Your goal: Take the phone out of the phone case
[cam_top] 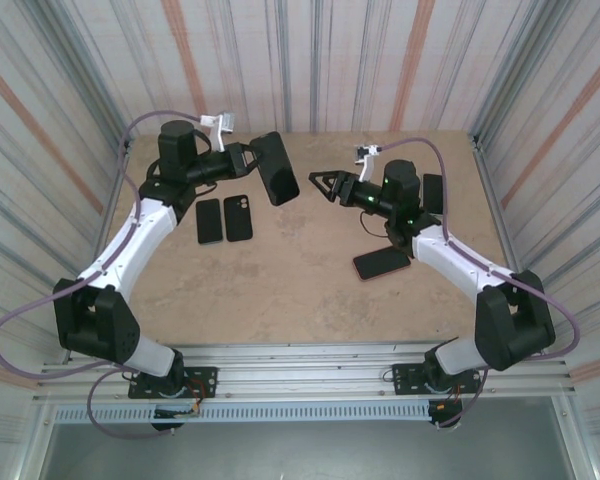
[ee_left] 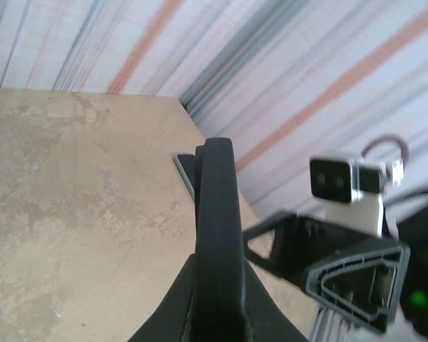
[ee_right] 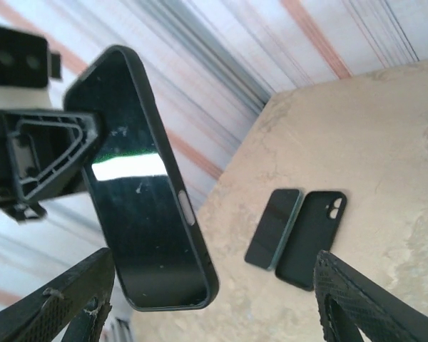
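Observation:
A dark phone in its black phone case [cam_top: 276, 168] hangs in the air over the back of the table, and my left gripper [cam_top: 252, 159] is shut on one end of it. In the left wrist view the phone case [ee_left: 217, 228] stands edge-on between the fingers [ee_left: 167, 313]. My right gripper [cam_top: 318, 186] is open just right of the cased phone, not touching it. In the right wrist view the phone's screen [ee_right: 146, 192] faces the camera, with my fingertips [ee_right: 68, 303] spread wide to either side below it.
A bare phone [cam_top: 209, 221] and an empty black case [cam_top: 238, 218] lie side by side on the table below the left arm. Another phone [cam_top: 380, 263] lies under the right arm, with a dark flat item [cam_top: 432, 192] behind it. Striped walls enclose the table.

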{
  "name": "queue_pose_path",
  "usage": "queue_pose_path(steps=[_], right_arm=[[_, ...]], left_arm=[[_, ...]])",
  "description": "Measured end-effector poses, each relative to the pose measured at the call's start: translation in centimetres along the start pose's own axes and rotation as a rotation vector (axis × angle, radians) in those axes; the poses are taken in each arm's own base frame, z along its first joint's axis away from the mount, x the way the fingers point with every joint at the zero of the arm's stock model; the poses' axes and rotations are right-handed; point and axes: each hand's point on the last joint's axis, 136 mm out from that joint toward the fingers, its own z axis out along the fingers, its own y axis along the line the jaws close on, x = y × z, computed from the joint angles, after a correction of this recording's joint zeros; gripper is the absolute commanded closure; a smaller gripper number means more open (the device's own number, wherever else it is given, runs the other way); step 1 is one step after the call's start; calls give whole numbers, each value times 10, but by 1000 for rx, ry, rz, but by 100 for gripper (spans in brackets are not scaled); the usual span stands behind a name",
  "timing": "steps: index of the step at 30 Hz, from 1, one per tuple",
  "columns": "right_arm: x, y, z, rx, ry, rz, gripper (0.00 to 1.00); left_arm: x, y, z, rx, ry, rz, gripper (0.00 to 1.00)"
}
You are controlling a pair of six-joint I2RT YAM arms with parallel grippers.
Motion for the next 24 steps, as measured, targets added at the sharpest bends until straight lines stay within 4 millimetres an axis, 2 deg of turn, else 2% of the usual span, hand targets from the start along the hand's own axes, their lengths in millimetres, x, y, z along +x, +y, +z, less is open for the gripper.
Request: queue_pose_path(steps=[5,8,13,16,24], right_arm=[[12,4,1,-5,-81,130,35],[19,14,6,-27,-105,170,41],[23,33,14,-93,-162,227,58],[24,34,20,-108,-186,248,65],[18,37,23,-143,-234,292,74]], left_arm=[[-6,12,5,-50,-102,-179,95],[-8,16,2,-54,-174,-280,95],[-11,24,1,-46,-267,-424,95],[-17,20,1,-26,-300,-463,95],[-29,13,-2,17,-359,-514,95]])
